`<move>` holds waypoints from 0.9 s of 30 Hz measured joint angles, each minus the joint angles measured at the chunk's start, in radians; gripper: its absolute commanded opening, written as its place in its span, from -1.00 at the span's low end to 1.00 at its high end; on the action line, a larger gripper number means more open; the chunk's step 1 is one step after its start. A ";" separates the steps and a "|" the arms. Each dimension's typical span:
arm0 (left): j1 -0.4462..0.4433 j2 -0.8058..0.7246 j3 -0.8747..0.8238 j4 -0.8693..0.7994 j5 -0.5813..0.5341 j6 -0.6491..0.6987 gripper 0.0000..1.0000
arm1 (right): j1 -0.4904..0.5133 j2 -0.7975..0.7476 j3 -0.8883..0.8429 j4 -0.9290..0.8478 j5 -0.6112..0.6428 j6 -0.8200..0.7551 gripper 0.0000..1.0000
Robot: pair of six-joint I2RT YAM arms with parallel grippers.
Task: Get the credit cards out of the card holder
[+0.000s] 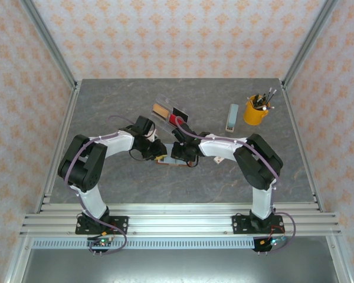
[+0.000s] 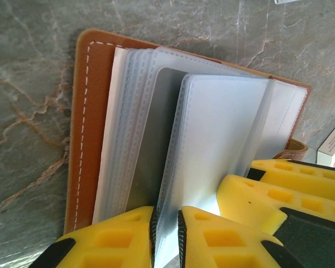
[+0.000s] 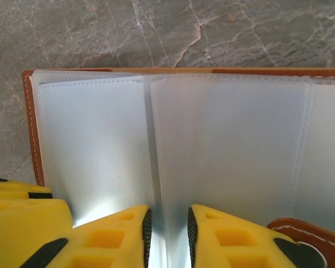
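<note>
**Entry: taking the credit cards out of the card holder. Step judged: leafing through the sleeves for any card left inside.**

- Left: straddling one leaf of the translucent plastic sleeves [image 2: 212, 145] at its lower edge with the yellow-fingered left gripper [image 2: 166, 234], jaws still part open around it.
- Centre: lying open like a book on the grey marbled tabletop [image 1: 106, 118], mid-table under both wrists, the square brown leather card holder [image 2: 89, 128]. Showing only empty-looking pockets so far.
- Right: straddling a neighbouring leaf with the right gripper [image 3: 167, 234], jaws narrowly apart. Pressing or merely flanking, impossible to tell.
- Next move, as judged: parting the leaves gently, checking each pocket, pinching a card's edge alone.
- Beyond the holder: clear acrylic tray [image 1: 167, 101], seemingly carrying the tan card [image 1: 160, 110], red card [image 1: 176, 121] and black card [image 1: 180, 112]. Further right, grey-blue slab [image 1: 232, 117] and yellow cup of pens [image 1: 255, 112], well apart.
- In the way: slack leaves fanning over one another, the grippers crowding together, and the brown strap tab [image 3: 307, 240] just beside the right fingers.
</note>
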 measured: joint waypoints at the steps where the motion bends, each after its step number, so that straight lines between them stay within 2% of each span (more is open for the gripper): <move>1: 0.000 0.000 0.000 0.003 0.003 0.000 -0.57 | 0.000 0.000 0.000 0.000 0.000 0.000 -0.52; 4: 0.000 0.000 0.000 0.009 0.015 0.000 -0.59 | 0.000 0.001 0.000 0.000 0.000 0.000 -0.53; 12: 0.000 0.000 0.000 0.010 0.006 0.001 -1.00 | -0.004 -0.002 -0.006 0.005 0.000 0.000 -0.50; 17: -0.010 -0.016 0.006 -0.046 -0.047 0.039 -1.00 | -0.004 -0.061 -0.058 0.037 -0.008 0.000 -0.38; 27: -0.015 -0.159 0.041 -0.258 -0.233 0.157 -1.00 | -0.003 -0.288 -0.200 0.223 -0.043 0.017 -0.10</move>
